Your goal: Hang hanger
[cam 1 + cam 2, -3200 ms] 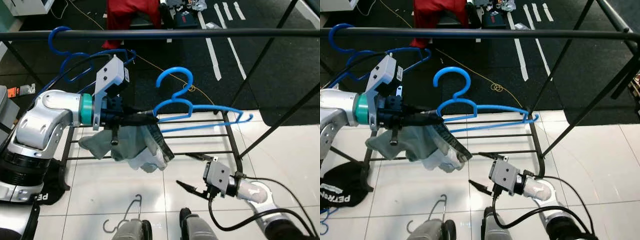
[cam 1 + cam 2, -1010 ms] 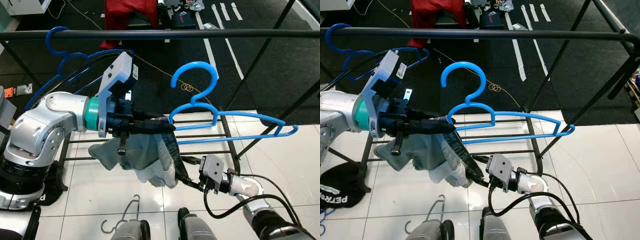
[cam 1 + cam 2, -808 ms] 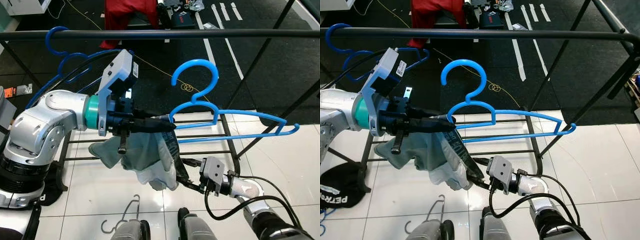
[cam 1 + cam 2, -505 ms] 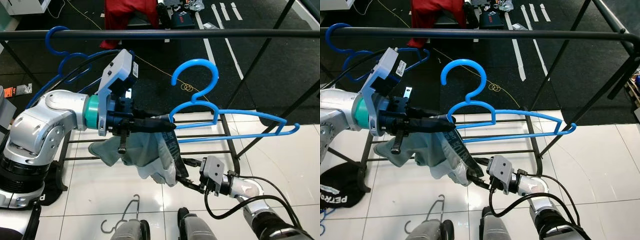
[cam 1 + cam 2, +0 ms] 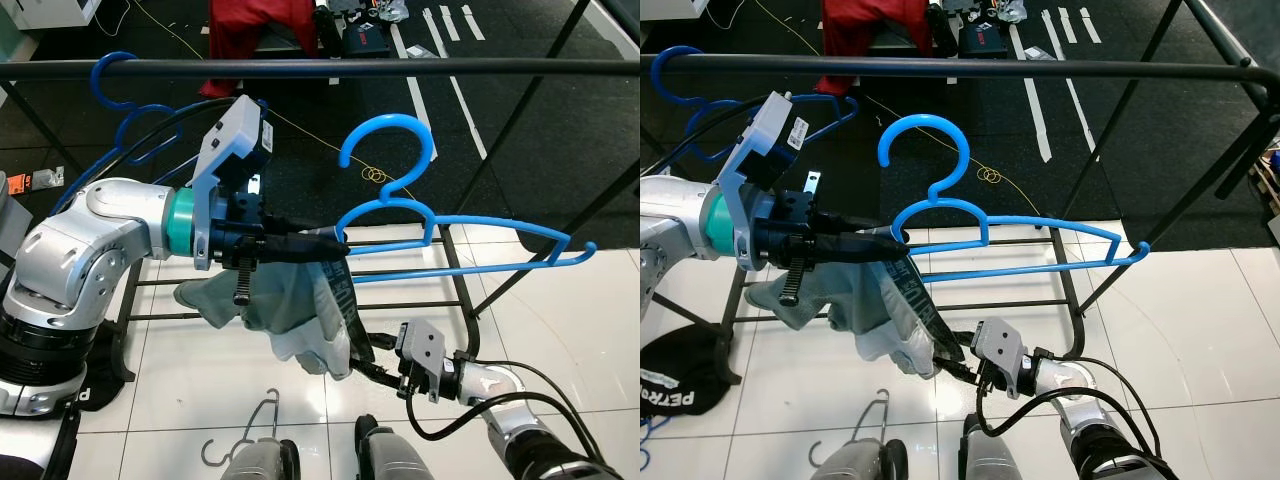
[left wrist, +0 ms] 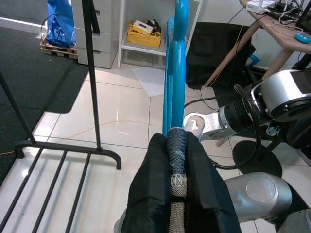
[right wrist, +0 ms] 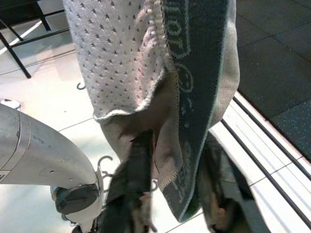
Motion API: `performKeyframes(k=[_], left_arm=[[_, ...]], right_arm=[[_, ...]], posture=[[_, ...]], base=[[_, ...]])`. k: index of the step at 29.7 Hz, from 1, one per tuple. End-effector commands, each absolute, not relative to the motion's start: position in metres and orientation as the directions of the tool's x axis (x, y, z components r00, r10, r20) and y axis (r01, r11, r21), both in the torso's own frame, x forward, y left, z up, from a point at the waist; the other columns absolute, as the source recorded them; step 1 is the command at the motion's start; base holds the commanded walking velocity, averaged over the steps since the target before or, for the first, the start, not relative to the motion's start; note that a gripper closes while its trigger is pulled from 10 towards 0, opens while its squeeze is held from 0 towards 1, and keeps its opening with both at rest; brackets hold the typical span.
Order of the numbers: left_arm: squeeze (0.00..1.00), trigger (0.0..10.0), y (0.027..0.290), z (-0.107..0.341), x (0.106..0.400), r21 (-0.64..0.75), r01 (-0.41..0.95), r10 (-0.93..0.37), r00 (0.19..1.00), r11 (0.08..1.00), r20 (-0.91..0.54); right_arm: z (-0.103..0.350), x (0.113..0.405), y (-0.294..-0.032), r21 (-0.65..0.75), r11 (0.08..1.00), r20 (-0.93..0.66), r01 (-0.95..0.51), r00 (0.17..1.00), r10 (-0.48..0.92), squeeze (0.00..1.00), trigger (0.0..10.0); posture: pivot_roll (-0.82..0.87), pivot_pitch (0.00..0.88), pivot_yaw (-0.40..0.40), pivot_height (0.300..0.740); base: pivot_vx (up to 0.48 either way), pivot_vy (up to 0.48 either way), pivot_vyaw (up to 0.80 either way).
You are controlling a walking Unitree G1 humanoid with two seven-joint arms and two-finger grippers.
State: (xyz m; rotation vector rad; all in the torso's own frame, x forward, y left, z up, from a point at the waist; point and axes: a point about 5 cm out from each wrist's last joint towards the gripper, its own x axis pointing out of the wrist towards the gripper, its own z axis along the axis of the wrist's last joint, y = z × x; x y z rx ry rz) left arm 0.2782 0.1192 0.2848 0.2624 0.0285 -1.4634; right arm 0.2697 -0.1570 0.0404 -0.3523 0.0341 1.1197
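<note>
The left pincer (image 5: 325, 243) is clamped on the end of the blue hanger (image 5: 450, 245), pinching a fold of the grey garment (image 5: 300, 310) along with it; the left wrist view shows both black fingers (image 6: 146, 194) pressed together on the fabric-wrapped bar. The hanger is held in the air below the black clothes rail (image 5: 400, 68), hook (image 5: 390, 150) upward and not yet over the rail, well apart from the other blue hanger (image 5: 140, 110) hooked at the rail's left end.

Over the last half second the right pincer (image 5: 955, 368) has sunk slightly and sits at the dangling waistband (image 5: 925, 310); its wrist view shows its fingers (image 7: 133, 194) spread, with cloth between them, not yet closed. Against three seconds ago, the hanger is raised and swung further right, and the garment's hem has come over to the right arm beside the rack's lower bars (image 5: 420, 270). That suggests the garment is still being settled on the hanger; lifting the hook over the rail remains to be done.
</note>
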Motion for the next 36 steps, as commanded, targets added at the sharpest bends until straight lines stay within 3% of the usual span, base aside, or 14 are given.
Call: performKeyframes(k=[1,22,31,36], left_arm=[[0.00,0.0,0.121,0.289,0.277,0.172,0.982,-0.979,0.110,0.080,-0.172],[0.00,0.0,0.125,0.279,0.281,0.170,0.981,-0.970,0.130,0.095,-0.206],[0.00,0.0,0.129,0.260,0.281,0.188,0.975,-0.948,0.169,0.120,-0.269],[0.00,0.0,0.129,0.257,0.287,0.199,0.968,-0.947,0.204,0.156,-0.248]], right_arm=[[0.032,0.262,-0.160,-0.216,0.392,-0.227,-0.894,0.437,0.870,0.00,0.0],[0.039,0.261,-0.183,-0.221,0.506,-0.149,-0.834,0.541,0.827,0.00,0.0],[0.058,0.259,-0.227,-0.284,0.660,-0.045,-0.696,0.697,0.716,0.00,0.0],[0.068,0.254,-0.240,-0.308,0.683,0.000,-0.662,0.718,0.696,0.00,0.0]], posture=[[-0.01,0.165,0.069,0.740],[-0.02,0.179,0.070,0.740],[-0.04,0.187,0.080,0.740],[-0.04,0.190,0.086,0.740]], base=[[0.000,0.000,0.00],[0.000,0.000,0.00],[0.000,0.000,0.00],[0.000,0.000,0.00]])
